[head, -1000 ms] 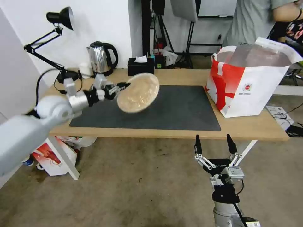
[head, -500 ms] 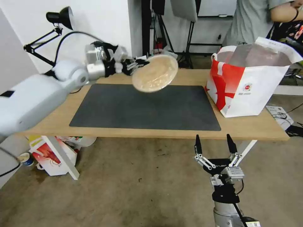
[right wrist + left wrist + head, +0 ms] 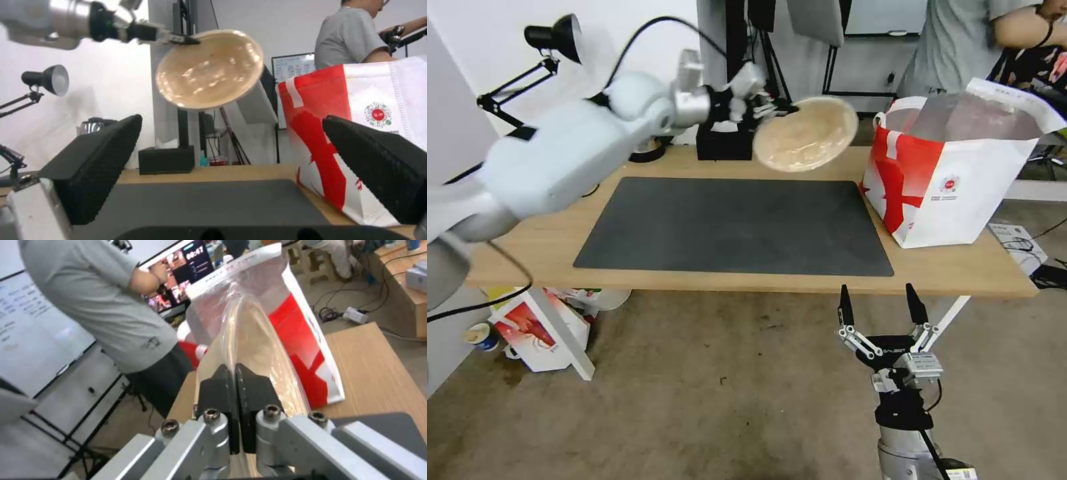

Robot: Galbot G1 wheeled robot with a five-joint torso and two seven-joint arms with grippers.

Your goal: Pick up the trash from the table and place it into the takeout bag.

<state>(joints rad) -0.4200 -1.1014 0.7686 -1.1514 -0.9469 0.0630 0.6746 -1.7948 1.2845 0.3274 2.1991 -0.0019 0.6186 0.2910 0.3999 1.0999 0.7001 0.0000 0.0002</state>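
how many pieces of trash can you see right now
1: the beige bowl, held tilted in the air by the left end effector, above the table's far edge, left of the bag. More may lie hidden inside the bag.

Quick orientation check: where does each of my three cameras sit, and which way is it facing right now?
Head view: high, looking down at the table; left hand carries the takeout bowl, right hand waits low.
Left wrist view: behind the shut fingers, facing the takeout bag.
Right wrist view: above table level, between open fingers, looking up.
All views share bowl and bag.
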